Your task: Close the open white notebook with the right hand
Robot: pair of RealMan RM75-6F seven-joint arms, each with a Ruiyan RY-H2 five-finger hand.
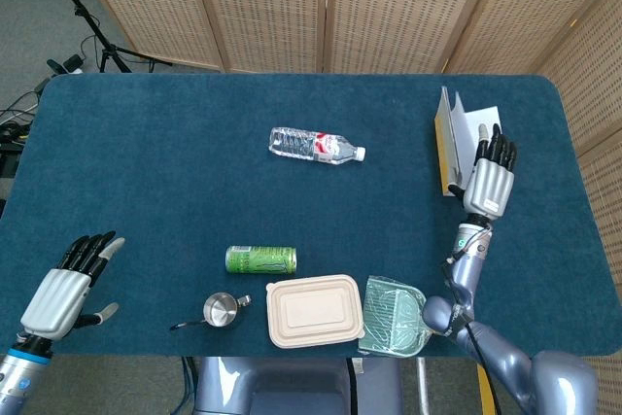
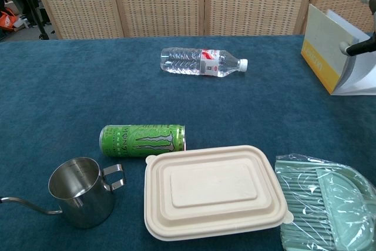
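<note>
green can (image 2: 143, 140) with Monster claw logo and wordmark; water bottle (image 2: 202, 62) label unreadable

- The counter (image 1: 155, 172) is covered in dark blue carpet-like cloth.
- A clear water bottle (image 1: 316, 145) lies on its side.
- A green drink can (image 1: 260, 259) lies on its side.
- A small steel pitcher (image 1: 219, 310) stands upright.
- A beige lidded food box (image 1: 314, 310) sits beside a wrapped green dustpan (image 1: 395, 314).
- The white notebook (image 1: 457, 138) rests near the far right corner, its cover raised.
</note>
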